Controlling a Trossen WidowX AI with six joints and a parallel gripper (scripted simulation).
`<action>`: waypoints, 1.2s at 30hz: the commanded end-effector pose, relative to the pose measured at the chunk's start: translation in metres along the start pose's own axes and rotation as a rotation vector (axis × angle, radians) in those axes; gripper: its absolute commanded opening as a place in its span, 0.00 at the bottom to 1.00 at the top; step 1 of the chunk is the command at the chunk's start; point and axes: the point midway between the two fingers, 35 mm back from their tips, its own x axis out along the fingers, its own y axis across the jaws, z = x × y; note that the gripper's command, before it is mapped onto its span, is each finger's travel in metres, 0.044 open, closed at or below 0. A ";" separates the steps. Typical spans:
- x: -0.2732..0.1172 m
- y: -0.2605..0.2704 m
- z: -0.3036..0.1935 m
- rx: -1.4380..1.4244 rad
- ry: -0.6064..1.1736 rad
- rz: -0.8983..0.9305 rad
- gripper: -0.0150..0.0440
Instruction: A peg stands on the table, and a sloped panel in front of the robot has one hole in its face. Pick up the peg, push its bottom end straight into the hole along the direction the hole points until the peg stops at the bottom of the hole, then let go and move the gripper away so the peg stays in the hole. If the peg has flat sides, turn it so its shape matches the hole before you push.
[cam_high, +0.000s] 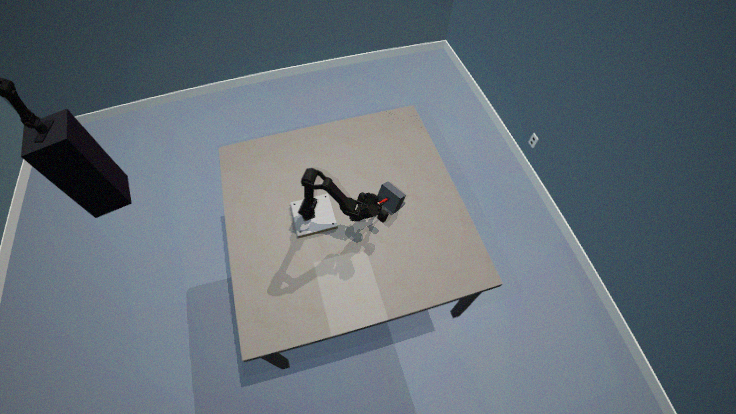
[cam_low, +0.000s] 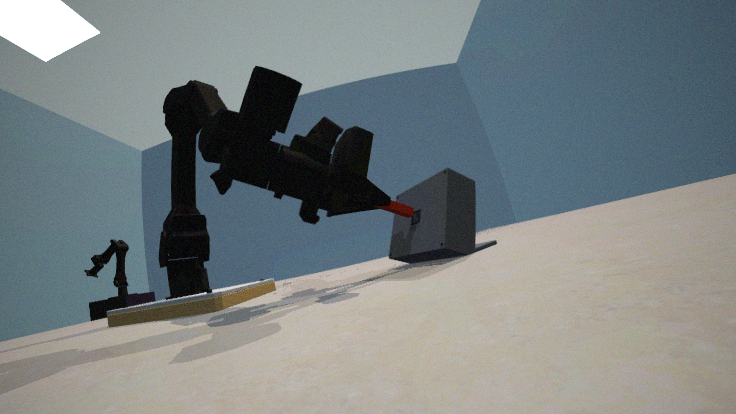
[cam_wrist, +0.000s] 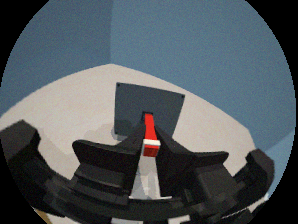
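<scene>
End effector (cam_high: 381, 208) (cam_low: 387, 201) (cam_wrist: 149, 127): clamped on peg (cam_high: 382, 200) (cam_low: 400, 208) (cam_wrist: 149, 126).
Peg tip: at hole (cam_low: 415, 216) (cam_wrist: 147, 114), pointing 4 o'clock, exterior view.
Risk: edge jam, from slight tilt or twist.

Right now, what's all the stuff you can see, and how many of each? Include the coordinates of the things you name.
Square beige table (cam_high: 411, 267) (cam_low: 566, 319): one, under everything here.
Red flat-sided peg (cam_high: 382, 200) (cam_low: 400, 208) (cam_wrist: 150, 126): one, in the gripper, leading end at the hole.
Grey block with a sloped face (cam_high: 392, 197) (cam_low: 428, 221) (cam_wrist: 131, 100): one, on the table.
Dark square hole (cam_low: 415, 217): one, in that face.
Tall dark box (cam_high: 77, 169): one, beyond the table.
Second black arm (cam_high: 19, 105) (cam_low: 120, 262): one, on that box.
White outlet (cam_high: 533, 140): one, on the wall.
White base plate (cam_high: 326, 218) (cam_low: 241, 286): one, under the robot.
Black arm (cam_high: 337, 194) (cam_low: 183, 169): one, on the plate.
Black gripper (cam_high: 379, 204) (cam_low: 383, 204) (cam_wrist: 149, 127): one, shut on the peg.
</scene>
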 end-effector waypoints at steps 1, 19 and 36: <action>0.000 0.001 -0.001 -0.002 0.000 0.002 0.25; 0.002 0.004 -0.005 -0.001 0.000 0.002 0.25; 0.010 0.003 -0.005 -0.001 -0.001 0.002 0.25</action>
